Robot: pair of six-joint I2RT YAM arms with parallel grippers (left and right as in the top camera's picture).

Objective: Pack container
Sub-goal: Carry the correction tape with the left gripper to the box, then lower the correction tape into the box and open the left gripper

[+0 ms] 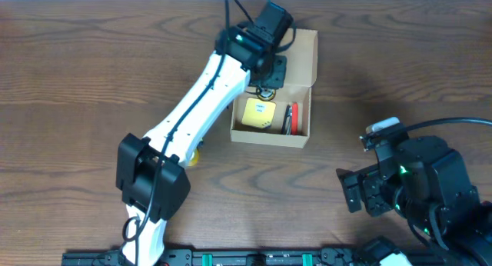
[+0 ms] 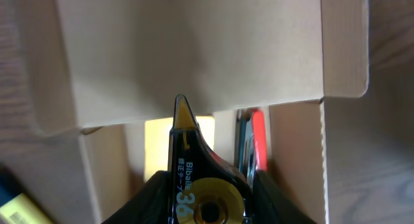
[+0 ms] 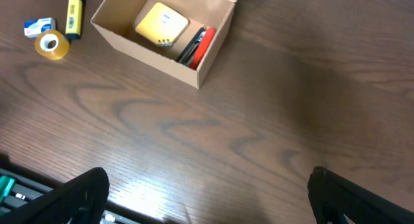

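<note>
Container (image 1: 269,137): tan cardboard box on wood table (image 1: 77,81), just far of centre, flap lid open on far side. Inside: pale yellow pad (image 1: 258,114) at left, red and black pens (image 1: 292,118) along right wall. Left gripper (image 2: 207,201) above box, pinching black correction tape dispenser (image 2: 187,166), yellow tip toward lid. Right gripper (image 3: 207,185) at near right, well apart from box, fingers spread wide, nothing between them. Left of box on table: tape roll (image 3: 52,46), yellow marker (image 3: 74,17), small blue-white packet (image 3: 37,26).
</note>
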